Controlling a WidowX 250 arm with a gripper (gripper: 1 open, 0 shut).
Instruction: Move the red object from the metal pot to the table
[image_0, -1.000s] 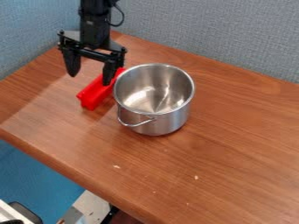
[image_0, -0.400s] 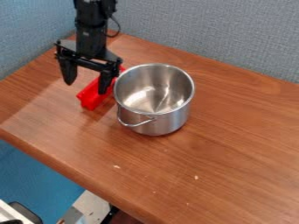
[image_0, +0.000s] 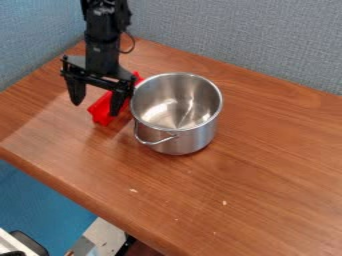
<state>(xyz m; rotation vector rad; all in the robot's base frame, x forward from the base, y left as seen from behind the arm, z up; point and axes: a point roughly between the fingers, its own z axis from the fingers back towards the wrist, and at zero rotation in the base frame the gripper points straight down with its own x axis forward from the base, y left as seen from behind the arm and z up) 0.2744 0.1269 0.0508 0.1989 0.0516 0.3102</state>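
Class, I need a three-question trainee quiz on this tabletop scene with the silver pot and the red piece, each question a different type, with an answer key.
1. True or false: the small bright red flat piece lies inside the shiny silver steel pot.
2. The black claw is: A open, B shut.
3. What does the red piece rest on?

Key:
1. False; it lies beside the pot, which looks empty.
2. A; its fingers stand apart over the red piece.
3. The brown wood-grain table.
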